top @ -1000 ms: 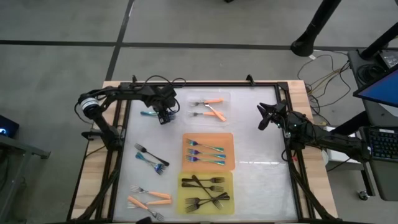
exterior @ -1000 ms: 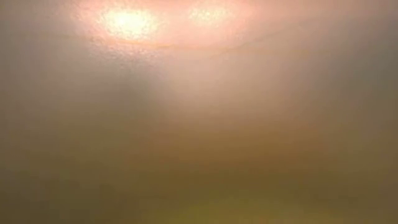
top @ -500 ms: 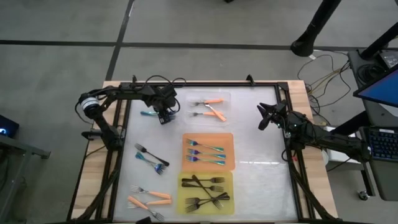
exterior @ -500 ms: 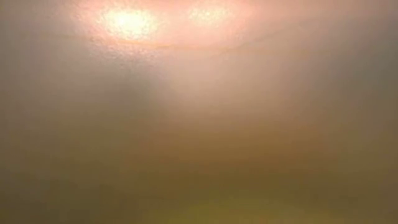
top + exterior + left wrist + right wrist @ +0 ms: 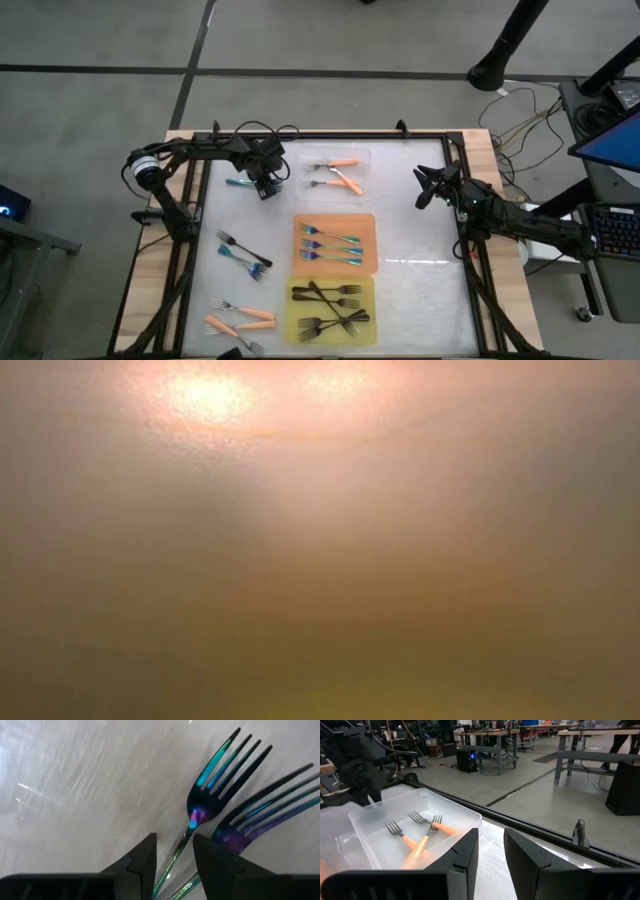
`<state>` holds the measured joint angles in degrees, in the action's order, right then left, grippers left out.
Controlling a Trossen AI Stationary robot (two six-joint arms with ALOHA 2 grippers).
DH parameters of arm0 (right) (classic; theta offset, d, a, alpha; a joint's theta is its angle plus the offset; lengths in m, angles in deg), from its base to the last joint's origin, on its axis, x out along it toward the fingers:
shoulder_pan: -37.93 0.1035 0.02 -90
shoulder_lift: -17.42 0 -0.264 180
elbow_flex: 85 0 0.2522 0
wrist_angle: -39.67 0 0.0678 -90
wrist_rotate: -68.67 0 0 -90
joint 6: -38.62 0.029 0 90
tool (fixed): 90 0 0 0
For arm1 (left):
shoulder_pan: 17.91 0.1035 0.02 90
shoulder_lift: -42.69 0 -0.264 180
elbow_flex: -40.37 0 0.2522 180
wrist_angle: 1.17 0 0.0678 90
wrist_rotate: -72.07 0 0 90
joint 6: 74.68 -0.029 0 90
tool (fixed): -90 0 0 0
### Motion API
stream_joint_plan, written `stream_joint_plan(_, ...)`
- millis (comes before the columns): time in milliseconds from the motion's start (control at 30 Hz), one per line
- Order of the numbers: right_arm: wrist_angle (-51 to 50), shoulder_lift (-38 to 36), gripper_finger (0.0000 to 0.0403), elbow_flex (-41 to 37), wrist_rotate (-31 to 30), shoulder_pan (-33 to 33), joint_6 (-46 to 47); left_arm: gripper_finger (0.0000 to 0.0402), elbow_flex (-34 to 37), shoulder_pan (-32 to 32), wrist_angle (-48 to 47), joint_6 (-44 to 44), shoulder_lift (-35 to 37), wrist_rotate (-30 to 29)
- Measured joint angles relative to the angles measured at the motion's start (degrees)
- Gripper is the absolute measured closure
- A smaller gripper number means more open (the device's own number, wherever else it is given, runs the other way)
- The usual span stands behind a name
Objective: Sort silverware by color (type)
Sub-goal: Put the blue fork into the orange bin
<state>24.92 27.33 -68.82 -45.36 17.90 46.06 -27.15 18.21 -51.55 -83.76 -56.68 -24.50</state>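
The low view gives only an orange-brown haze with two bright patches; nothing on the worktop can be read from it.

Near the far-left corner of the worktop (image 5: 420,235), the left gripper (image 5: 262,187) is down over teal-handled forks. In the high view only a teal handle end (image 5: 238,183) pokes out towards the left edge; the rest is hidden under the wrist. The left wrist view shows two iridescent teal forks: one fork (image 5: 220,775) has its thin neck running between the two dark fingers (image 5: 142,862), which stand a little apart on either side of it. Whether they actually pinch it cannot be told. The second fork (image 5: 270,810) lies just beside, cut off by the frame; both point their tines away from the gripper.

The right gripper (image 5: 428,187) waits near the far-right edge, fingers spread with nothing between them.

The clear tray (image 5: 362,160) at the far edge holds orange-handled forks (image 5: 338,178). The orange tray (image 5: 368,225) in the middle holds teal forks lying left-right. The yellow tray (image 5: 368,288) at the near edge holds black forks. Loose forks (image 5: 243,258) lie along the left side.
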Motion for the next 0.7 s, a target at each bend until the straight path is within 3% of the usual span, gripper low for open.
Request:
stream_joint_plan(133,0.0,0.0,0.0319,0.0,0.0,0.0,0.0,0.0315,0.0,0.0,0.0,-0.5,0.0,0.0)
stream_joint_plan(300,0.0,0.0,0.0319,0.0,0.0,0.0,0.0,0.0391,-0.1,-0.1,0.6,-2.7,0.0,-0.6)
stream_joint_plan(600,0.0,0.0,0.0319,0.0,0.0,0.0,0.0,0.0400,-1.2,0.0,0.3,-3.4,-0.1,-2.1)
stream_joint_plan(700,0.0,0.0,0.0319,0.0,0.0,0.0,0.0,0.0400,-3.2,0.2,1.1,-4.4,-0.3,-6.1)
